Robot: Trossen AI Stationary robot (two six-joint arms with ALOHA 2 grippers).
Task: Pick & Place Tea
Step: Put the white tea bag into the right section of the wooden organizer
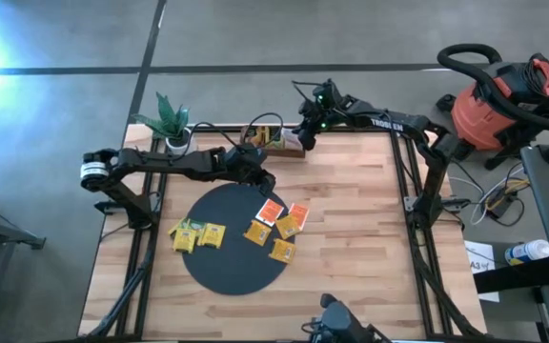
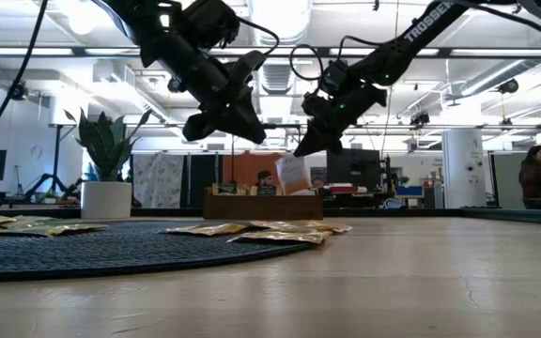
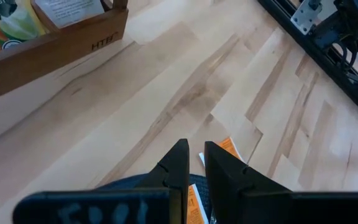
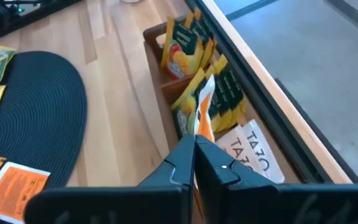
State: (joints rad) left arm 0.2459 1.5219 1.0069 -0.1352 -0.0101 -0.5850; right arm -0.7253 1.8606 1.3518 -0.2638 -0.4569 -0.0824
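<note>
Tea packets lie scattered on the black mat; more stand filed in the wooden tray at the table's far edge. My right gripper hangs over that tray with fingers pressed together on an orange packet, held upright, I judge so it slips between its neighbours. Left gripper hovers at the mat's far rim, fingers nearly together, nothing between them. Low view shows the pinched packet clear of the tray; the overhead view shows it just beside the gripper.
</note>
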